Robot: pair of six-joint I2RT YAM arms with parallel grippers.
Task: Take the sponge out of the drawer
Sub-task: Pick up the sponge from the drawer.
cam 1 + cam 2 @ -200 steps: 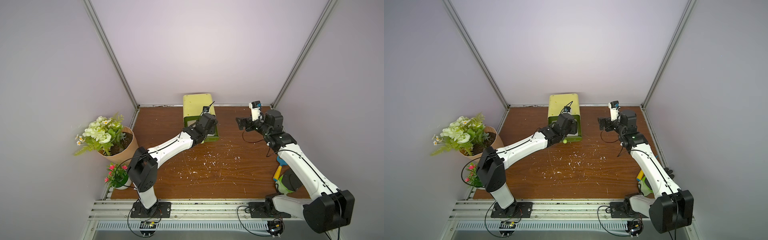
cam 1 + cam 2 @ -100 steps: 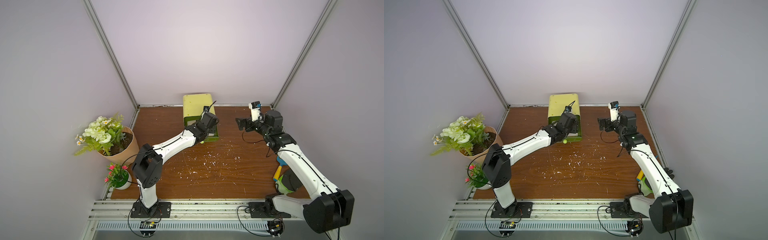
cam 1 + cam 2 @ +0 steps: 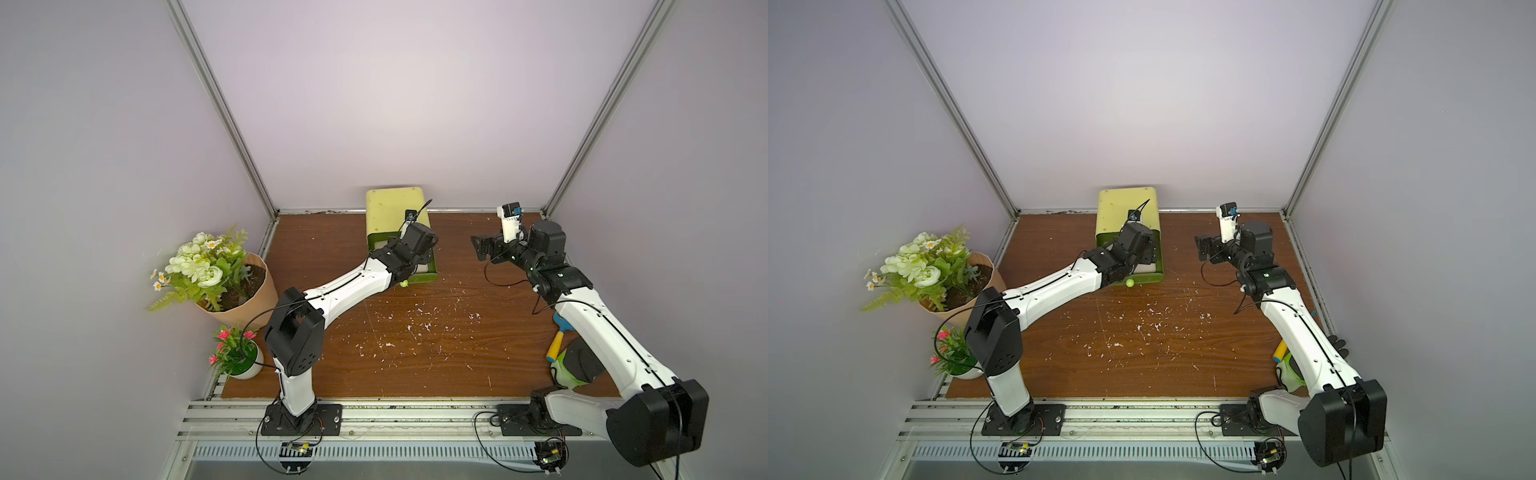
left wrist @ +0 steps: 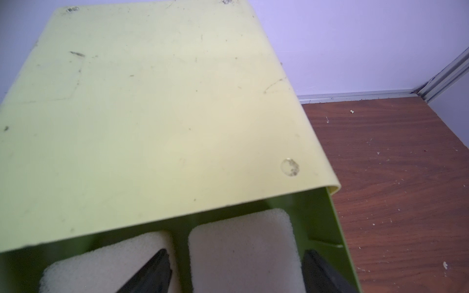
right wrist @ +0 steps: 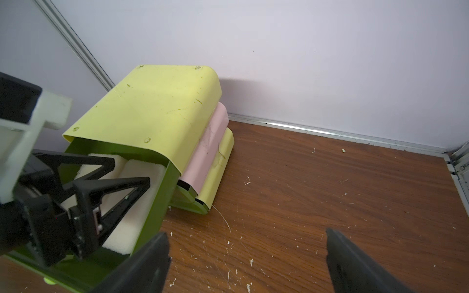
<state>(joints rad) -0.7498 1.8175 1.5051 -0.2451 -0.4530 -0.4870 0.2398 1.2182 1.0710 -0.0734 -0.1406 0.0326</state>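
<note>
The left fingers (image 4: 154,271) are spread wide, reaching down into an open dark green drawer (image 4: 322,223), one on each side of a pale sponge (image 4: 243,253). Whether they touch it I cannot tell. A second sponge (image 4: 101,263) lies just beside it.

The drawer is pulled out of a yellow-green drawer unit (image 3: 392,212), which sits just above the centre of the frame in both top views, against the back wall. The right fingers (image 3: 483,248), right of centre, hang wide and empty above the brown surface (image 3: 415,353), apart from the drawer.

As I judge it, the drawer is open and the sponge is bracketed. Closing on it and lifting it out are left.
</note>
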